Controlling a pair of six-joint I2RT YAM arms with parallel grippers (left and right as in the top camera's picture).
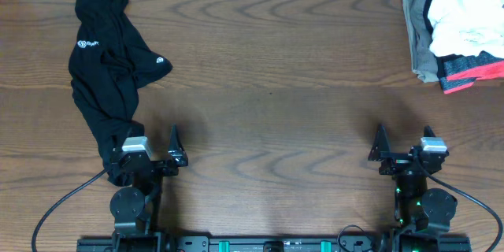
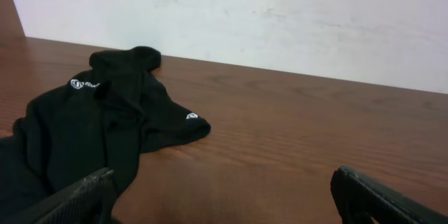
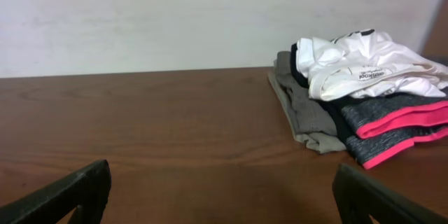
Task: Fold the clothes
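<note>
left end effector [image 2: 224,183], rumpled soft black shirt [image 2: 77,129]

A stack of garments sits in the far right corner of the brown wood-grain worktop [image 1: 276,71]: crumpled white cloth [image 1: 465,16] lies on top of dark red-striped fabric [image 1: 472,72], with khaki-grey cloth [image 1: 419,39] along the left side.

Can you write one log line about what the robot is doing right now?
fold: not started | black shirt: crumpled, far left | left gripper: open, empty | right gripper: open, empty | other clothes: stacked, far right
</note>
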